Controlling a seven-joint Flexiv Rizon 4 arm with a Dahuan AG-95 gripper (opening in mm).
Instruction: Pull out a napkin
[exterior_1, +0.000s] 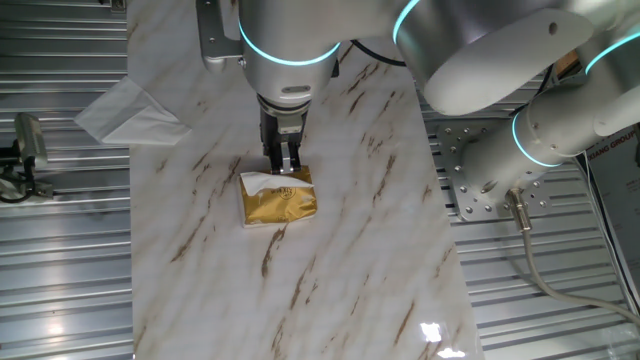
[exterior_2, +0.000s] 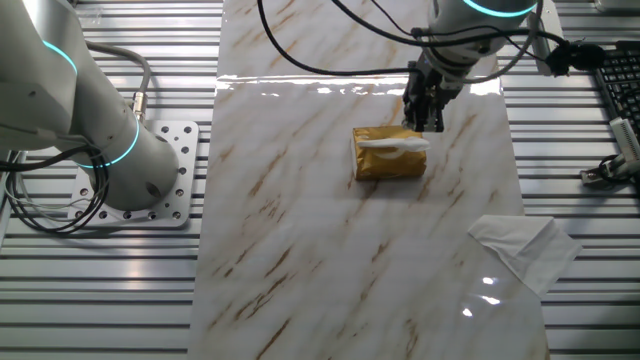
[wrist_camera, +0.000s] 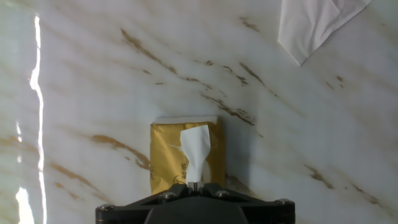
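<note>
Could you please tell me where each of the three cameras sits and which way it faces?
One fixed view: high, looking down the marble table; the arm and gripper come in from the top.
The other fixed view: opposite side, high; robot base at left, gripper at top.
Hand view: on the hand, looking down along the fingers; only the gripper body shows.
All three show the gold packet, the napkin and the spread tissue.

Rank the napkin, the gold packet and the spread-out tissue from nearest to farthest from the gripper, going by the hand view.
1. napkin, at the fingertips of the gripper.
2. gold packet, right beneath the napkin.
3. spread-out tissue, far off at the upper right.
</note>
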